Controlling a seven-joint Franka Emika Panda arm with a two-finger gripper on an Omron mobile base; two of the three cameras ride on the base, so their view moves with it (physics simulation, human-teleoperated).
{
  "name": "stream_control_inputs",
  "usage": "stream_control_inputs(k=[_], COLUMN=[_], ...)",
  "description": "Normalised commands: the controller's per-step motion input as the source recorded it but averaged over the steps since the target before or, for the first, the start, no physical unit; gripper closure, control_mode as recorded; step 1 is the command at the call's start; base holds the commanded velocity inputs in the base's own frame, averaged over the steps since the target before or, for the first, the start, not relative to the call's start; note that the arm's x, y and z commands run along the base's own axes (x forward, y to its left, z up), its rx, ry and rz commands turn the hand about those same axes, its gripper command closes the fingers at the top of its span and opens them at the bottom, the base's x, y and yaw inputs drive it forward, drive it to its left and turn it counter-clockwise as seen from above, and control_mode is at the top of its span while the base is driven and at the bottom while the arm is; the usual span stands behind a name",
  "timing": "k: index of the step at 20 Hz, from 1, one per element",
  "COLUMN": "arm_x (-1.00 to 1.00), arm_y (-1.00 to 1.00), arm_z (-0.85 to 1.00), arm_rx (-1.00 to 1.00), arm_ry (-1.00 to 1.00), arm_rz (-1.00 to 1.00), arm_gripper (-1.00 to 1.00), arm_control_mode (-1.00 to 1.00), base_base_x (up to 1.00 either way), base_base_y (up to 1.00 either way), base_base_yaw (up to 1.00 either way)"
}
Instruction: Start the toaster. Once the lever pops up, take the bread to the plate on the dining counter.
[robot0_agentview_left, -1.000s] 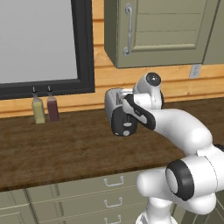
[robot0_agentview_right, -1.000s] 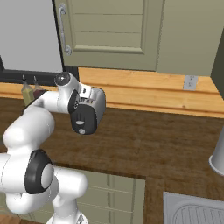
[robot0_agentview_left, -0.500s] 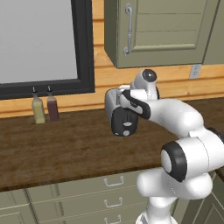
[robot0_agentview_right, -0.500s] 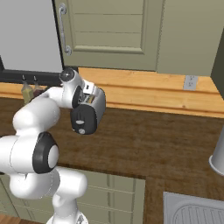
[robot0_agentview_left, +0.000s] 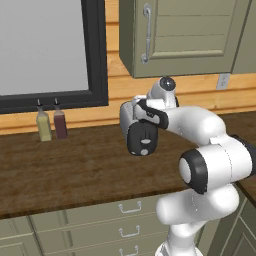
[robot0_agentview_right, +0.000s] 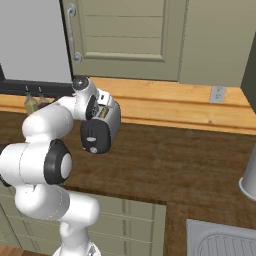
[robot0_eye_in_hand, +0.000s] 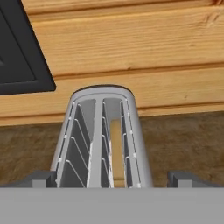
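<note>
The chrome toaster (robot0_agentview_left: 131, 120) stands on the dark wooden worktop by the wall, its black end face toward me. A small pale lever (robot0_agentview_left: 144, 152) sits low on that face; the lever (robot0_agentview_right: 92, 149) also appears from the right side. In the hand view I look down along the toaster (robot0_eye_in_hand: 101, 131) and its two slots. A tan slice of bread (robot0_eye_in_hand: 116, 146) stands in the right-hand slot. My gripper (robot0_eye_in_hand: 112, 179) hovers open just above the toaster's near end, a dark fingertip (robot0_eye_in_hand: 40, 178) on each side of it, touching nothing.
Two bottles (robot0_agentview_left: 43, 125) (robot0_agentview_left: 60, 123) stand at the wall to the left, under a dark-framed window (robot0_agentview_left: 95, 60). A wall cabinet (robot0_agentview_left: 185, 35) hangs above. A sink (robot0_agentview_right: 220, 240) and a grey vessel (robot0_agentview_right: 248, 177) lie to the right. Drawers (robot0_agentview_left: 130, 207) run below the worktop.
My arm's elbow has swung up and nearer to the toaster. The hand has stayed over the toaster, open. Toaster and bottles have not moved.
</note>
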Motion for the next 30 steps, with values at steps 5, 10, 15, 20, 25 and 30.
stream_control_inputs(k=[5, 10, 15, 20, 25, 30], arm_x=[0.06, 0.05, 0.09, 0.05, 0.01, 0.00], arm_y=[0.00, -0.06, -0.01, 0.00, 0.00, 0.00], arm_z=[-0.17, -0.02, -0.20, -0.30, -0.12, -0.07], arm_rx=[0.00, 0.00, 0.00, 0.00, 0.00, 0.00], arm_ry=[-0.02, -0.03, -0.03, -0.04, -0.05, -0.06], arm_rz=[0.00, 0.00, 0.00, 0.00, 0.00, 0.00], arm_gripper=[-1.00, -1.00, -1.00, -1.00, -1.00, -1.00], arm_control_mode=[-1.00, -1.00, -1.00, -1.00, -1.00, -1.00], base_base_x=[0.00, 0.00, 0.00, 0.00, 0.00, 0.00], base_base_y=[0.00, 0.00, 0.00, 0.00, 0.00, 0.00], base_base_yaw=[0.00, 0.00, 0.00, 0.00, 0.00, 0.00])
